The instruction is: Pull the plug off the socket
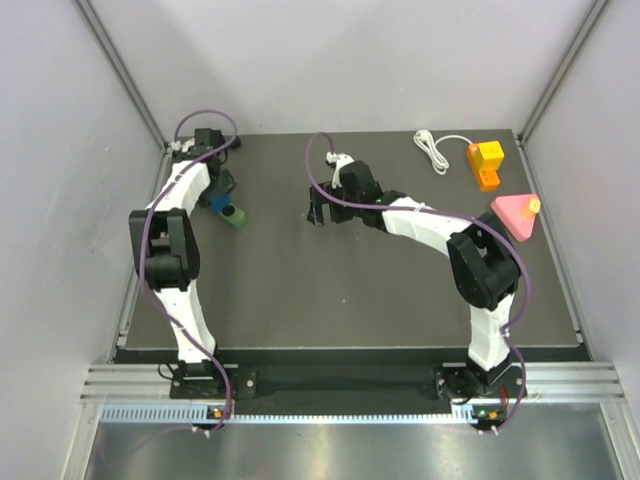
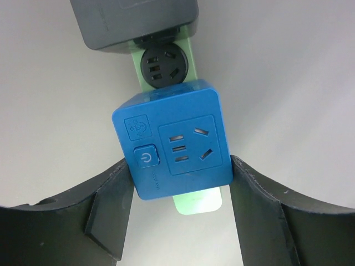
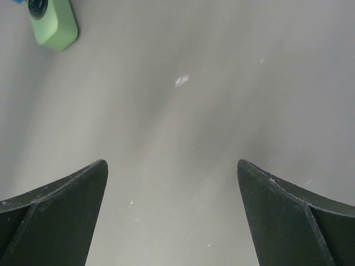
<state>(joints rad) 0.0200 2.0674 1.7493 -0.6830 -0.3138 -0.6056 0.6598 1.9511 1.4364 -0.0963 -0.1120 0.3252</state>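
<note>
The enclosure has pale walls around a dark tabletop (image 1: 350, 300), which reads light grey from the wrist cameras. My left pincer (image 2: 178, 162) has its two fingers pressed against opposite sides of the blue plug block (image 2: 172, 144), so I take it to be gripping that block. The block sits slightly askew between the fingers, on top of the green socket body (image 2: 198, 199), which sticks out both ahead of it and back towards the wrist. My right pincer (image 3: 172, 166) hangs wide open over bare surface, holding nothing, with the green body far off to its upper left. That worries me: nothing pins the green part, so a pull may lift both pieces together. The left finger also bites only near a corner, so the block could twist or slip. I can read only a power symbol on the blue button (image 2: 145, 157) and a small icon above it; the fine print beside them is illegible.
</note>
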